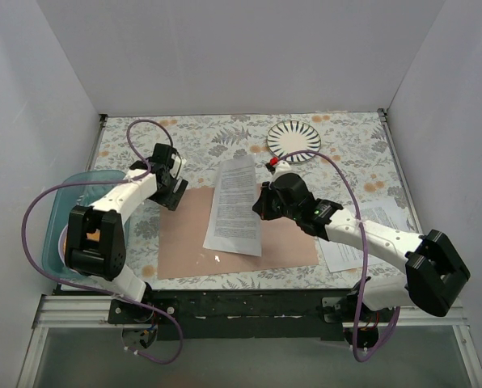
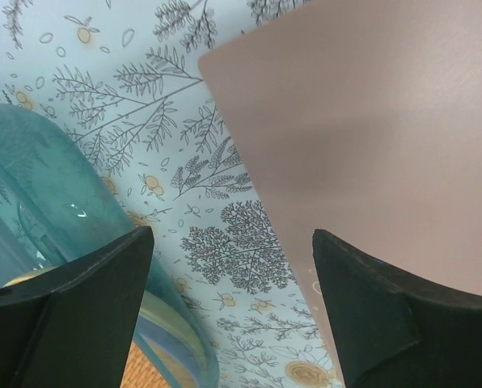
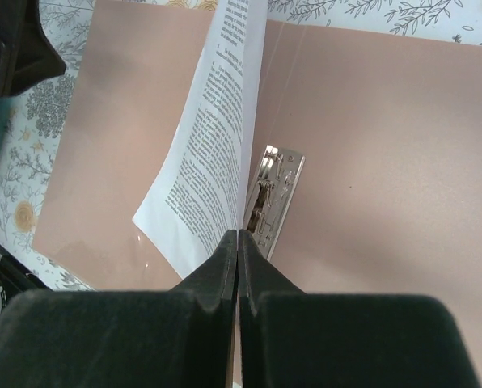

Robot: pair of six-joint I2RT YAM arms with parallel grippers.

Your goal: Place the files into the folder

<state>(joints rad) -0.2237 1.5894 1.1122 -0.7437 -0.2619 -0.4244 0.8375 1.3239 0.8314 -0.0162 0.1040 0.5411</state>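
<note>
The brown folder (image 1: 289,238) lies open and flat in the middle of the table. My right gripper (image 1: 263,206) is shut on the edge of a printed white sheet (image 1: 234,206) and holds it over the folder's left half. In the right wrist view the sheet (image 3: 213,137) hangs edge-on from the shut gripper (image 3: 238,236), above the silver fastener (image 3: 272,198) on the folder (image 3: 386,162). More sheets (image 1: 378,234) lie at the right under the right arm. My left gripper (image 1: 170,194) is open and empty at the folder's far left corner (image 2: 370,121).
A teal tray (image 1: 63,234) with something in it sits at the left edge, beside the left arm; it also shows in the left wrist view (image 2: 39,202). A round striped plate (image 1: 293,141) sits at the back. White walls enclose the floral tablecloth.
</note>
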